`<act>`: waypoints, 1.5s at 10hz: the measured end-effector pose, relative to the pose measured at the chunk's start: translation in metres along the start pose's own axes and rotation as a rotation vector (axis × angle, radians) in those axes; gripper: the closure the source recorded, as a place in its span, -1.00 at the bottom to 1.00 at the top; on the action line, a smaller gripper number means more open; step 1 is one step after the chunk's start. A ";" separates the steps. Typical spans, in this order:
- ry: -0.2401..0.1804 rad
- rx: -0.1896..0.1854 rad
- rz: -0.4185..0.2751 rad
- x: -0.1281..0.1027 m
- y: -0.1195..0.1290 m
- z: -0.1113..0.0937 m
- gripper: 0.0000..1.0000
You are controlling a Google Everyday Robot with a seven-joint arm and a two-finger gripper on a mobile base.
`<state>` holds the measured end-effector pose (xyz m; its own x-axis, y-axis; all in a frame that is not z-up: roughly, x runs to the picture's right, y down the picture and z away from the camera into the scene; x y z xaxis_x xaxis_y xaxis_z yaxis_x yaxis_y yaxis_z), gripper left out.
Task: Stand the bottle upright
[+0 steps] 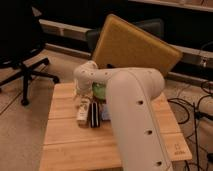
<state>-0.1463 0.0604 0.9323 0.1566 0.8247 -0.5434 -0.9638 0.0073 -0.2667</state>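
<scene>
Bottle flat on table, claw above

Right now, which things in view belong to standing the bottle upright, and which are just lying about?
Job: bottle, lying flat on the wooden table; gripper, low at the bottle's far end.
Lying about: striped block beside the bottle, blue-grey block, green object, tan panel, office chair.
</scene>
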 end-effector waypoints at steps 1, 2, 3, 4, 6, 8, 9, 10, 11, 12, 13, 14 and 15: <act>0.010 -0.002 0.008 0.000 -0.002 0.003 -0.30; 0.021 -0.008 0.023 0.000 -0.005 0.007 -0.30; 0.031 -0.014 0.034 0.001 -0.008 0.011 -0.30; 0.038 -0.016 0.041 0.000 -0.011 0.014 -0.23; 0.040 -0.009 0.035 -0.002 -0.016 0.016 0.17; 0.038 -0.004 0.030 -0.003 -0.017 0.016 0.55; 0.037 -0.004 0.029 -0.004 -0.017 0.016 0.79; 0.035 -0.004 0.030 -0.005 -0.017 0.016 0.94; 0.031 -0.006 0.031 -0.006 -0.017 0.015 1.00; 0.016 -0.010 0.028 -0.011 -0.015 0.010 1.00; -0.007 -0.011 0.017 -0.017 -0.012 0.003 1.00; -0.029 -0.015 0.005 -0.022 -0.009 -0.005 1.00; -0.060 -0.029 -0.016 -0.027 0.000 -0.017 1.00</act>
<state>-0.1471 0.0288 0.9332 0.1577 0.8568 -0.4909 -0.9545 0.0049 -0.2980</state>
